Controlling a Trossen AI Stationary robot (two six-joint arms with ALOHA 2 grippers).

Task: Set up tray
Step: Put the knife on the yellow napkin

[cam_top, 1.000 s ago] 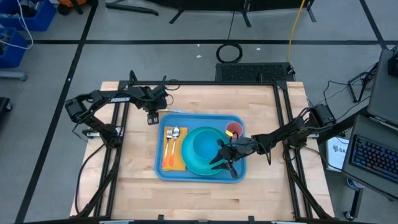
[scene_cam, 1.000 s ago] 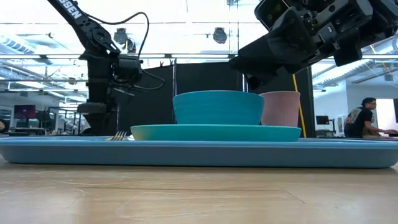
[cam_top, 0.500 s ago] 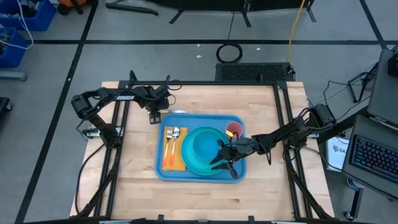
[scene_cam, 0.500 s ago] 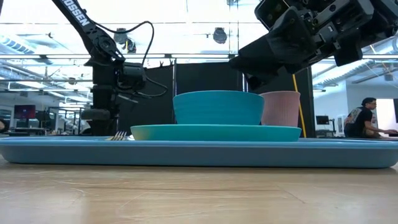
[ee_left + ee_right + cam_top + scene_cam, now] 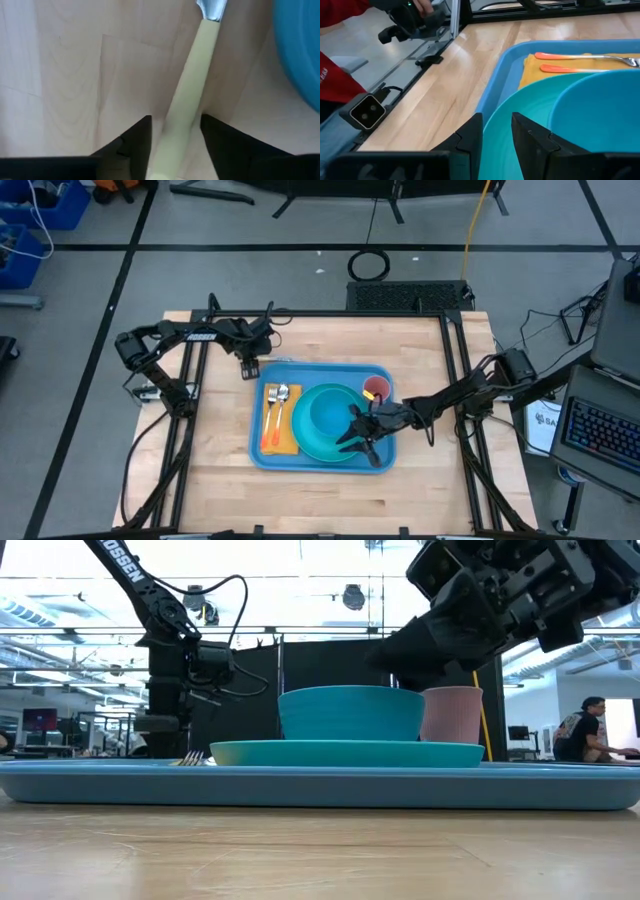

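Left gripper points down with jaws parted; right gripper reaches level, jaws narrowly parted.

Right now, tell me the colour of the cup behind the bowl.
Pink: the cup shows best in the low view.

The counter is a light wooden butcher-block top, bordered by a dark metal frame along its edges. 1 large light-blue tray lies flat on it, near the middle, its long sides running left to right in the high view. In the low view the tray's rim sits directly on the wood. Just beyond the tray's far left corner, a utensil with a pale cream handle and a metal end lies flat on the bare wood, beside the tray's edge.
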